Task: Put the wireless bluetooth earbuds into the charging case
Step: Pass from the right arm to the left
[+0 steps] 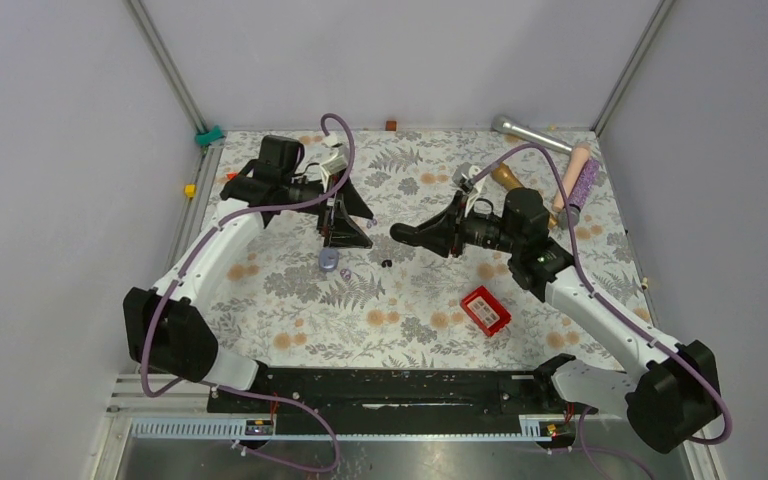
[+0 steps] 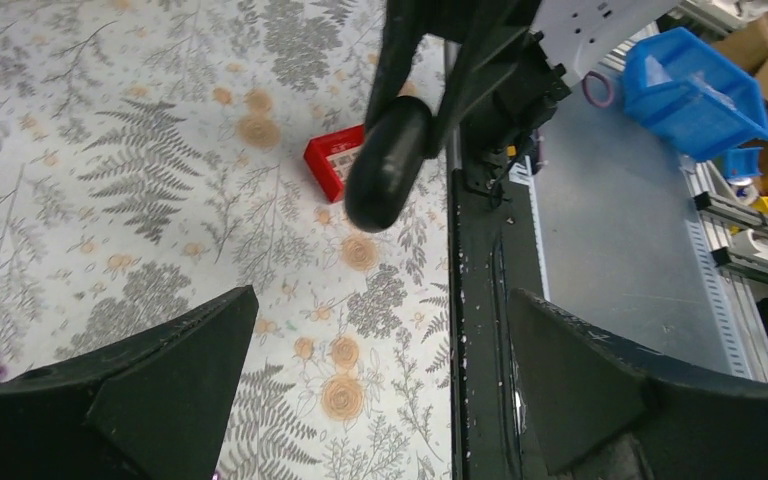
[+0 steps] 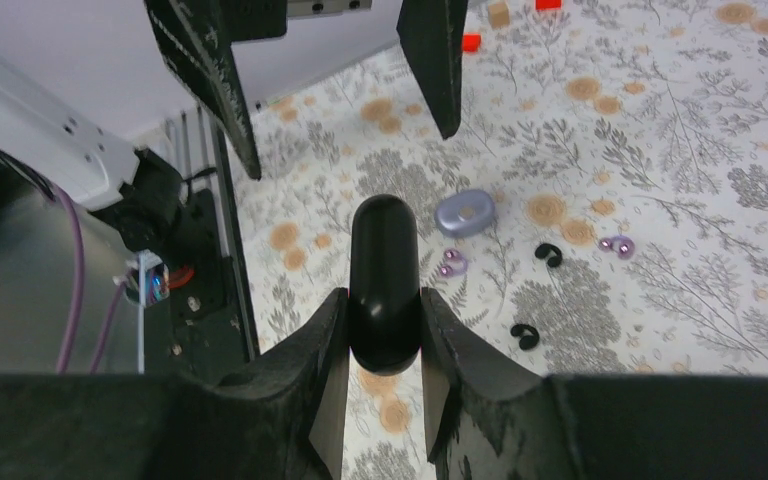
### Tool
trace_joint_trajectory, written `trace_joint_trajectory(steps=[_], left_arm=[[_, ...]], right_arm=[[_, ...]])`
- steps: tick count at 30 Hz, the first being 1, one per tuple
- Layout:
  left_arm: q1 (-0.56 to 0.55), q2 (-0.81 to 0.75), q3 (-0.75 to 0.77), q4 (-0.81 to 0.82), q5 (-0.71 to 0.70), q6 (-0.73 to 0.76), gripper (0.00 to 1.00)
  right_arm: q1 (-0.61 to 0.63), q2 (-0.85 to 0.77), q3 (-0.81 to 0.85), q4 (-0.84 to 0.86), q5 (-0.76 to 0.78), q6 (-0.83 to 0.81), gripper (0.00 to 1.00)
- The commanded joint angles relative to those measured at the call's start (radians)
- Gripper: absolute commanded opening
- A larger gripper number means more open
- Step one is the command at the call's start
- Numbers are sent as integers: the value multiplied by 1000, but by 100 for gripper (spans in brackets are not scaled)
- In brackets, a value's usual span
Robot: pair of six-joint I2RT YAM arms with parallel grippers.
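My right gripper [image 1: 438, 235] [image 3: 384, 312] is shut on a glossy black oval charging case [image 1: 407, 233] [image 3: 384, 275] and holds it level above the mat; the case also shows in the left wrist view [image 2: 388, 165]. My left gripper [image 1: 348, 238] [image 2: 380, 370] is open and empty, just left of the black case. A pale purple case [image 1: 329, 260] [image 3: 463, 213] lies closed on the mat. Two black earbuds [image 3: 549, 255] [image 3: 525, 336] and two purple earbuds [image 3: 452, 263] [image 3: 618, 246] lie loose near it. In the top view the black buds [image 1: 385, 263] sit below the held case.
A red box [image 1: 485, 310] [image 2: 335, 160] lies on the mat at front right. A pink roller [image 1: 575, 185], a metal tool [image 1: 530, 132] and a wooden-handled brush [image 1: 505, 175] lie at the back right. Small blocks [image 1: 391, 125] [image 1: 189, 190] sit by the edges.
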Motion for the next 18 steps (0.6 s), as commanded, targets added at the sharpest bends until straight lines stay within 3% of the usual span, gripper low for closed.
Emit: trace_joint_trajectory(steps=[1, 9, 18], left_arm=[[-46, 33, 4, 56, 124, 25, 99], [-139, 66, -7, 168, 73, -90, 98], [-150, 86, 89, 161, 76, -175, 90]], right_arm=[[-51, -27, -88, 311, -27, 236, 0], [-72, 1, -197, 726, -97, 511, 0], [-80, -29, -233, 730, -62, 454, 0]])
